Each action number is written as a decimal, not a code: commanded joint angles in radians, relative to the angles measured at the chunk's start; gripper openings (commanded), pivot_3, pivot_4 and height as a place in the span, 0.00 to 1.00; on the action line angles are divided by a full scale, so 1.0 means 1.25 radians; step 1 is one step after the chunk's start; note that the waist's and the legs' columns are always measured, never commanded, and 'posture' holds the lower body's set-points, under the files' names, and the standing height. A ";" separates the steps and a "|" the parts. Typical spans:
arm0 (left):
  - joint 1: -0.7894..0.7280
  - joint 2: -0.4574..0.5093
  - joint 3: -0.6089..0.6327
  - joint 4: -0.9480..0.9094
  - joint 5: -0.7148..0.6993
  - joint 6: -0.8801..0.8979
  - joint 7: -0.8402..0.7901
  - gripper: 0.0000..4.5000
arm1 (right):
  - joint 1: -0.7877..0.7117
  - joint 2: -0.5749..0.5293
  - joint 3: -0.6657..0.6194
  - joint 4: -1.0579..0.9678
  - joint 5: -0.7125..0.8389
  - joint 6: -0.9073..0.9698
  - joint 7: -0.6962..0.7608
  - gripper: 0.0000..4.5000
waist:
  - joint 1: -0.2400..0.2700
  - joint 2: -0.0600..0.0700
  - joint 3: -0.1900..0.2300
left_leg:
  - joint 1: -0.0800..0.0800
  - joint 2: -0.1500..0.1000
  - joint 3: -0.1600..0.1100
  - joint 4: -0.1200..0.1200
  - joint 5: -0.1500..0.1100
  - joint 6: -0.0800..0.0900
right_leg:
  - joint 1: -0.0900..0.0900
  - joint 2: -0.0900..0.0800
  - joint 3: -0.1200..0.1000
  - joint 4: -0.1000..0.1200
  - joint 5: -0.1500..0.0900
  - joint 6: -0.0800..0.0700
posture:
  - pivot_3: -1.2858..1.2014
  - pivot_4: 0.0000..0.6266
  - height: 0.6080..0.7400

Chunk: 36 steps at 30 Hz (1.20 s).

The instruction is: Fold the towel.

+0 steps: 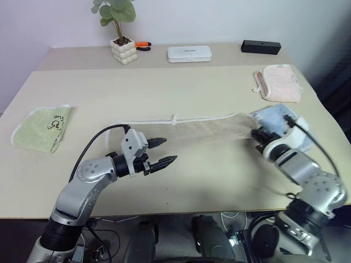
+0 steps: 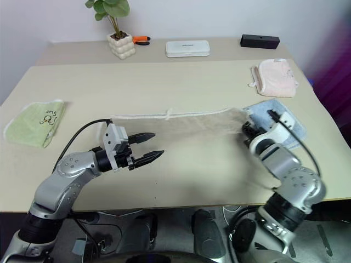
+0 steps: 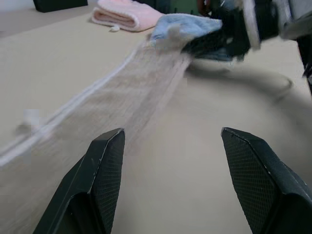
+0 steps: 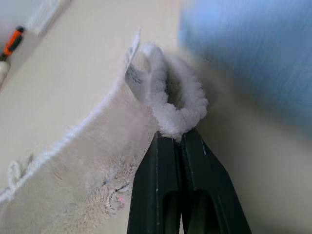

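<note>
Right gripper [image 4: 178, 134] is clamped shut on a bunched corner of the towel [image 1: 203, 129], its two black fingers pressed together with a tuft of terry squeezed out above them; left gripper [image 1: 164, 152] hangs open over the bare table [image 1: 164, 87], its fingers parted and holding nothing, pointing toward the towel's near edge.

As for the towel itself, it lies across the middle of the table as a long, narrow beige band, its white stitched edge and small loop [image 1: 174, 119] along the far side; its right end is raised in the grip, just beside the light blue towel [image 1: 279, 115] (which sits under and behind the right gripper).

By my reading the fold is at an early-to-middle stage: the cloth looks already doubled lengthwise into a strip, one corner is taken, and the crosswise folding is not yet done; the left end is still flat and ungripped.

For writing, the pale green towel [image 1: 41, 127] at the left carries dark lettering that seems to read "ons", too small to be sure; the white case [image 1: 189, 53] at the back has a mark I cannot read; a pink cloth [image 1: 281, 82] shows none.
</note>
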 commanded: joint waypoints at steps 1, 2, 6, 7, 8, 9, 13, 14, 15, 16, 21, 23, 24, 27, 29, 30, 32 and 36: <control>0.000 0.001 0.028 -0.017 -0.006 -0.012 0.007 0.72 | 0.001 -0.126 0.092 -0.082 0.021 -0.006 0.108 0.00 | -0.002 0.001 0.000 | 0.000 0.000 0.000 0.000 0.000 0.000 | 0.000 0.000 0.000 0.000 0.000 0.000 | 0.52 0.24 0.98; -0.001 0.000 0.031 -0.015 -0.007 -0.011 0.009 0.72 | 0.003 -0.169 0.131 -0.095 0.018 -0.013 0.144 0.00 | -0.003 0.000 0.000 | 0.000 0.000 0.000 0.000 0.000 0.000 | 0.000 0.000 0.000 0.000 0.000 0.000 | 0.52 0.24 0.98; -0.014 -0.006 0.036 -0.008 -0.008 -0.010 0.016 0.72 | -0.009 -0.316 0.373 -0.180 -0.016 -0.066 0.304 0.00 | -0.004 0.000 0.000 | 0.001 0.001 0.000 0.000 0.000 0.000 | 0.000 0.001 0.000 0.000 -0.001 -0.001 | 0.52 0.24 0.98; -0.018 -0.008 0.035 -0.007 -0.006 -0.011 0.017 0.72 | -0.014 -0.337 0.443 -0.198 -0.034 -0.086 0.335 0.00 | -0.003 0.000 0.000 | 0.000 0.001 0.000 0.000 0.000 0.000 | 0.000 0.001 0.000 0.000 -0.001 -0.001 | 0.52 0.24 0.98; -0.021 -0.009 0.033 -0.006 -0.004 -0.012 0.018 0.72 | -0.018 -0.353 0.507 -0.211 -0.056 -0.108 0.362 0.00 | -0.002 0.000 0.000 | 0.000 0.001 0.000 0.000 0.000 0.000 | 0.000 0.001 0.000 0.000 -0.001 -0.001 | 0.52 0.24 0.98; -0.025 -0.011 0.032 -0.005 -0.002 -0.012 0.019 0.72 | -0.021 -0.365 0.562 -0.216 -0.081 -0.131 0.386 0.00 | -0.001 0.000 0.000 | 0.000 0.001 0.000 0.000 0.000 0.000 | 0.000 0.001 0.000 -0.001 -0.001 -0.001 | 0.52 0.24 0.98; -0.037 -0.021 0.027 -0.008 0.001 -0.006 0.030 0.72 | -0.037 -0.327 0.692 -0.159 -0.165 -0.185 0.386 0.00 | 0.004 -0.001 0.000 | -0.001 0.001 0.000 0.000 0.000 0.000 | 0.000 0.001 0.000 -0.002 0.000 0.000 | 0.52 0.24 0.98; -0.038 -0.024 0.026 -0.011 0.001 -0.003 0.034 0.72 | -0.043 -0.314 0.726 -0.140 -0.190 -0.201 0.384 0.00 | 0.004 -0.001 0.000 | -0.001 0.001 0.000 0.000 0.000 0.000 | 0.000 0.001 0.000 -0.003 0.000 0.000 | 0.52 0.24 0.98; -0.034 -0.026 0.025 -0.019 0.000 0.000 0.039 0.72 | -0.049 -0.293 0.756 -0.111 -0.217 -0.218 0.380 0.00 | 0.003 -0.001 0.000 | -0.001 0.001 0.000 0.000 0.000 0.000 | 0.000 0.001 0.000 -0.003 0.000 0.000 | 0.52 0.24 0.98; -0.031 -0.027 0.025 -0.024 0.000 0.002 0.043 0.72 | -0.053 -0.278 0.776 -0.091 -0.237 -0.231 0.379 0.00 | 0.003 -0.002 0.000 | -0.001 0.001 0.000 0.000 0.000 0.000 | 0.000 0.001 0.000 -0.003 0.000 0.000 | 0.52 0.24 0.98; -0.001 -0.021 0.035 -0.058 -0.008 0.020 0.060 0.72 | -0.048 -0.248 0.809 -0.042 -0.304 -0.268 0.390 0.00 | 0.003 -0.002 0.000 | -0.001 0.001 0.000 0.000 0.000 0.000 | -0.001 0.001 0.000 -0.002 0.000 0.000 | 0.52 0.24 0.98; 0.005 -0.018 0.035 -0.064 -0.006 0.022 0.062 0.72 | -0.043 -0.242 0.809 -0.043 -0.307 -0.271 0.402 0.00 | 0.002 -0.002 0.000 | -0.001 0.001 0.000 0.000 0.000 0.000 | -0.001 0.001 0.000 -0.002 0.000 0.000 | 0.52 0.24 0.98; 0.007 -0.017 0.035 -0.065 -0.006 0.022 0.062 0.72 | -0.041 -0.239 0.807 -0.044 -0.310 -0.271 0.407 0.00 | 0.002 -0.002 0.000 | -0.001 0.001 0.000 0.000 0.000 0.000 | -0.001 0.001 0.000 -0.002 0.000 0.000 | 0.52 0.24 0.98; 0.008 -0.016 0.040 -0.067 -0.009 0.026 0.066 0.72 | -0.032 -0.235 0.795 -0.067 -0.293 -0.281 0.449 0.12 | 0.002 -0.002 0.000 | -0.001 0.001 0.000 0.000 0.000 0.000 | -0.001 0.001 0.000 -0.002 0.000 0.000 | 0.52 0.24 0.98; 0.013 -0.014 0.051 -0.069 -0.014 0.033 0.074 0.72 | -0.015 -0.258 0.773 -0.114 -0.272 -0.309 0.501 0.30 | 0.002 -0.002 0.000 | -0.001 0.001 0.000 0.000 0.000 0.000 | -0.001 0.001 0.000 -0.002 0.000 0.000 | 0.52 0.24 0.98; 0.014 -0.013 0.054 -0.069 -0.016 0.035 0.076 0.72 | -0.008 -0.266 0.764 -0.129 -0.268 -0.317 0.517 0.38 | 0.003 -0.002 0.000 | -0.001 0.001 0.000 0.000 0.000 0.000 | -0.001 0.001 0.000 -0.002 0.000 0.000 | 0.52 0.24 0.98; 0.029 -0.009 0.079 -0.070 -0.023 0.041 0.084 0.72 | 0.020 -0.308 0.720 -0.166 -0.250 -0.334 0.561 0.60 | 0.004 -0.002 0.000 | -0.001 0.001 0.000 0.000 0.000 0.000 | -0.001 0.001 0.000 -0.002 0.000 0.000 | 0.52 0.24 0.98; 0.064 0.000 0.132 -0.060 -0.037 0.049 0.100 0.72 | 0.022 -0.309 0.605 -0.145 -0.193 -0.336 0.576 0.60 | 0.001 -0.002 0.000 | -0.001 0.001 0.000 0.000 0.000 0.000 | 0.000 0.001 0.000 -0.002 0.000 0.000 | 0.52 0.24 0.98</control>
